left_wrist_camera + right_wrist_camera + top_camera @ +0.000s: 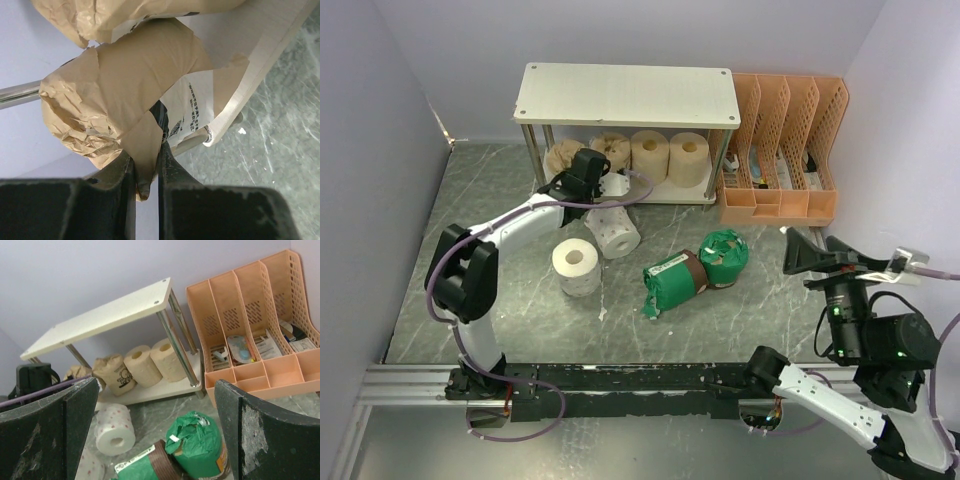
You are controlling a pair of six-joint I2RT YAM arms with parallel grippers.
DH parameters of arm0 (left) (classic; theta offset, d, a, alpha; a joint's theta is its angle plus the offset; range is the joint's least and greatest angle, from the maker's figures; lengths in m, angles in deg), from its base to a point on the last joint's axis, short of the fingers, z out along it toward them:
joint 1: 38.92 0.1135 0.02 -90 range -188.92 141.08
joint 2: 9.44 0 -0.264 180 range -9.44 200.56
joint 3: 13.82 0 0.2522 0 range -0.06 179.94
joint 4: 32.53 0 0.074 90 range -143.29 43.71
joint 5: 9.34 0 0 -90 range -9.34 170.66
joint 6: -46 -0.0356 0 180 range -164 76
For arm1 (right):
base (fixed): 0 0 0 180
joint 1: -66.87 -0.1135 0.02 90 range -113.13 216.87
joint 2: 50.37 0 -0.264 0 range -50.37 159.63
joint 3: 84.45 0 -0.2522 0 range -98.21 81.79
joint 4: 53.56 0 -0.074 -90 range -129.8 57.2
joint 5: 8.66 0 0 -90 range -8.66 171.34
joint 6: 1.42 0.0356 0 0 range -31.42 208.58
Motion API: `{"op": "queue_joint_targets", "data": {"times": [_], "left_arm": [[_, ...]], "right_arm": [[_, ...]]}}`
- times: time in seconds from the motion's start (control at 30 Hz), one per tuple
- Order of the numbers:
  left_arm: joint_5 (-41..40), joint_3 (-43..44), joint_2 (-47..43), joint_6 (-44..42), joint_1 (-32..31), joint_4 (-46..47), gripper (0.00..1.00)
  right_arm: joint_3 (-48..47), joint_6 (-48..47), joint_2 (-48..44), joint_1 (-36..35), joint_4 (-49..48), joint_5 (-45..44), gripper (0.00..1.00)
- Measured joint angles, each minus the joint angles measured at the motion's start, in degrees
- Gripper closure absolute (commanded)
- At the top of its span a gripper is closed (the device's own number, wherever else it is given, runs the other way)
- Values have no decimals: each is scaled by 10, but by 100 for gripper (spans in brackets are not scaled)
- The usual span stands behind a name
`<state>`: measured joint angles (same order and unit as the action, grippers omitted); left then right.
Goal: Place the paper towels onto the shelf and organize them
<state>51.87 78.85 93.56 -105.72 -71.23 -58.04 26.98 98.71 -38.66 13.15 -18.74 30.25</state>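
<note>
Paper towels [688,158], light, soft and easily dented; four tan rolls [650,155] sit in a row on the lower board of the shelf [626,92], while two white rolls [577,265] and two green-wrapped rolls [672,283] rest on the table [520,310] in front of it, near one another. My left claw [146,165] is clenched almost shut on a loose fold of the brown wrapper of the labelled tan roll [115,95], at the left end of that row; I judge this a weak hold, since crumpled paper may tear or slip and the roll would swing beneath it. My right claw [155,390] is spread wide and grasps nothing, hovering to the right of the green rolls, near the orange file rack [780,150]. For the white rolls I judge a grasp across the body, or one finger down the open core, the safer choice; squeeze gently, as the tube may collapse. The green plastic looks slick and bunched at the ends; take the firm middle, not the gathered film.
</note>
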Motion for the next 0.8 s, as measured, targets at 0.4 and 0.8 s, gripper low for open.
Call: {"op": "queue_joint_targets", "data": {"times": [0.4,0.8], "left_arm": [[-41,27,52,-11,-6,28,93],[-102,30,48,2,-46,50,93]], "right_arm": [[45,-10,15,0,-3,30,0],[93,-27,109,0,2,81,0]]}}
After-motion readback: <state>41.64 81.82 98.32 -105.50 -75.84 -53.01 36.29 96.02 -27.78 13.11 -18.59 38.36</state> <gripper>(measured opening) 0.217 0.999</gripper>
